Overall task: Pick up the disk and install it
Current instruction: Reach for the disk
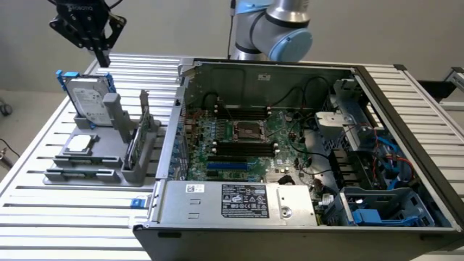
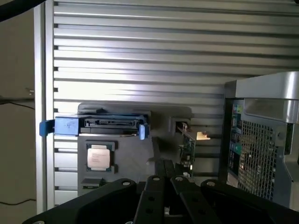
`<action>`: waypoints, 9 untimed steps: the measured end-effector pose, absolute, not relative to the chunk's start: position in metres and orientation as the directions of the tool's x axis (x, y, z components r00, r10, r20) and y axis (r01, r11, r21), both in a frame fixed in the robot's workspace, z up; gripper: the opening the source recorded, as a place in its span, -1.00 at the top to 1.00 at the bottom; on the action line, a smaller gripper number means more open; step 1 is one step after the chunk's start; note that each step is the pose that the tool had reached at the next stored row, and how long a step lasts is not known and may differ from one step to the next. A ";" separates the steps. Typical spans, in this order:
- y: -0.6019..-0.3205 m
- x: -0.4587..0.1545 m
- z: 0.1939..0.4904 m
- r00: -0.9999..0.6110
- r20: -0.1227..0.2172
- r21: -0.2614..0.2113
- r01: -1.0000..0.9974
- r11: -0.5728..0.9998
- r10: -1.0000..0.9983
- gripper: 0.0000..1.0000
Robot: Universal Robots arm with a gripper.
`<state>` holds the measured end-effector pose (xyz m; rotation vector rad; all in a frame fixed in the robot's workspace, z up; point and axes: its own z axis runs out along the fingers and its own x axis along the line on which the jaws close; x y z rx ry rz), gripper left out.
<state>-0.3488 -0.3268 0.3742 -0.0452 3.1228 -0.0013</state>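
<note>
The gripper (image 1: 101, 57) hangs clenched and empty above the disk (image 1: 88, 99). The disk stands upright in its grey holder (image 1: 81, 175).

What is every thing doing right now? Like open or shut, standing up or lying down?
gripper: shut, holding nothing, hanging above the disk.
disk: standing upright in the grey holder, not picked up.
processor chip: lying flat in the holder.
memory stick: standing on edge in the holder.
computer case: open, insides showing.
</note>
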 end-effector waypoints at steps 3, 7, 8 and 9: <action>-0.323 -0.363 0.372 -0.999 -0.018 -0.005 -0.029 1.000 -0.029 0.79; -0.318 -0.381 0.368 -0.999 -0.018 -0.007 -0.029 1.000 -0.029 0.79; -0.316 -0.385 0.367 -0.999 -0.018 -0.007 -0.029 1.000 -0.029 0.79; -0.315 -0.390 0.366 -0.999 -0.018 -0.007 -0.029 1.000 -0.029 0.79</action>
